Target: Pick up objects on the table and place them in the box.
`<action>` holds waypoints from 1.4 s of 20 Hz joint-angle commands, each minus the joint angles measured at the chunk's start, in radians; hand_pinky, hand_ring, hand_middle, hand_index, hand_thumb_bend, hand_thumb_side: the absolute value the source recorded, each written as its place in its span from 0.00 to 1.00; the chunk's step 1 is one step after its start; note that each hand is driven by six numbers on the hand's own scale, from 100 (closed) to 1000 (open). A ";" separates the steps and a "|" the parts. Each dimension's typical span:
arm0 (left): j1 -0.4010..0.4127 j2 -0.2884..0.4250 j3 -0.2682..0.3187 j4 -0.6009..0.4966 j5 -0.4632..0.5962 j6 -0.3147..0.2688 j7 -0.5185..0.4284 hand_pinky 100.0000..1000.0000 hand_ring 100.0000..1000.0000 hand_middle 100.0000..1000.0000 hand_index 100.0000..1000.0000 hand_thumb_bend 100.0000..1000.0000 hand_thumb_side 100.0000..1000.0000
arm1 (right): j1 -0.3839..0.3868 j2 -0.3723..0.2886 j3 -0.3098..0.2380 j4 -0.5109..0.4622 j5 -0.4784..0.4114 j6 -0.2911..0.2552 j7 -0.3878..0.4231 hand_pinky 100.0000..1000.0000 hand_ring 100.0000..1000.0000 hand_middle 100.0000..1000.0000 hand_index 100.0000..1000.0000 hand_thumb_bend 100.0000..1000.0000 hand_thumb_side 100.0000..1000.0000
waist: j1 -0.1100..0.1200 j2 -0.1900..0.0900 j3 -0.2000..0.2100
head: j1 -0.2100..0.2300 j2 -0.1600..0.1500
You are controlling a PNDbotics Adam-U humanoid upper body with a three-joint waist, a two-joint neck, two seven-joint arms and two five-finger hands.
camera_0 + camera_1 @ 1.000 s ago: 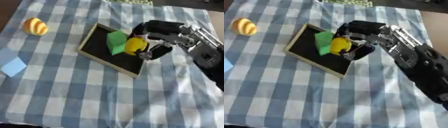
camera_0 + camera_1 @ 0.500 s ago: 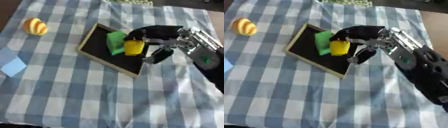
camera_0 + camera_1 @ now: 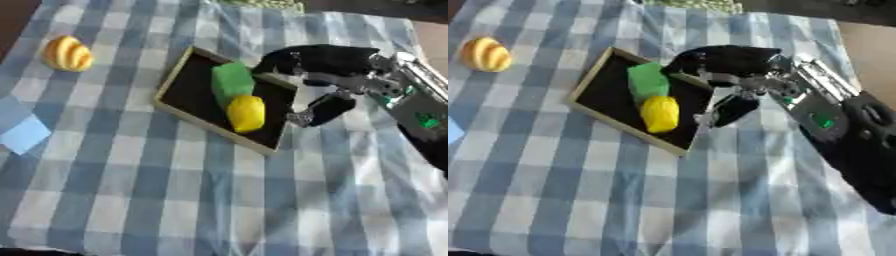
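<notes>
Blue-and-white checked cloth (image 3: 201, 200) is covering the whole table. Lying askew on it is a shallow rectangular box with a black floor and pale wooden rim (image 3: 175, 107). Inside the box, a green block (image 3: 231, 81) and a yellow lemon-shaped object (image 3: 247, 113) are resting, touching end to end. The robot's right hand (image 3: 325, 67), black with silver joints, is hovering over the box's right edge with fingers spread and relaxed, gripping nothing; its thumb (image 3: 325, 109) is hanging just outside the rim. An orange-yellow ridged rounded object (image 3: 68, 53) is sitting well apart at the cloth's upper left, and a flat light-blue square (image 3: 23, 134) is lying near the left edge.
</notes>
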State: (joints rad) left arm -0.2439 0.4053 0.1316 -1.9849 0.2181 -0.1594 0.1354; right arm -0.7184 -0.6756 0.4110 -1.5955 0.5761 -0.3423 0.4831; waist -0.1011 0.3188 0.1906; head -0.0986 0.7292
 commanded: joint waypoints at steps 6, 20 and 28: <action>-0.008 0.048 0.006 -0.015 -0.007 -0.012 0.005 1.00 0.78 0.73 0.83 0.00 0.57 | 0.021 -0.135 -0.122 -0.124 -0.104 0.036 -0.086 0.93 0.94 0.83 1.00 0.00 0.01 | 0.004 -0.018 -0.004 | 0.015 -0.004; -0.086 0.594 -0.104 -0.015 -0.540 -0.179 -0.298 0.93 0.88 0.84 0.93 0.27 0.00 | 0.214 -0.354 -0.364 -0.329 -0.388 0.088 -0.313 0.88 0.84 0.74 0.90 0.00 0.00 | 0.024 -0.033 -0.013 | 0.022 0.009; -0.180 0.707 -0.171 0.060 -0.695 -0.273 -0.461 0.94 0.92 0.84 0.92 0.77 0.00 | 0.265 -0.364 -0.425 -0.329 -0.377 0.118 -0.379 0.87 0.83 0.74 0.89 0.00 0.00 | 0.029 -0.042 -0.025 | 0.049 0.009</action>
State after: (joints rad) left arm -0.4091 1.0618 -0.0398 -1.9317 -0.4576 -0.4199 -0.3076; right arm -0.4466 -0.9991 0.0132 -1.9152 0.1990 -0.2287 0.1188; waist -0.0937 0.3121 0.1663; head -0.0561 0.7386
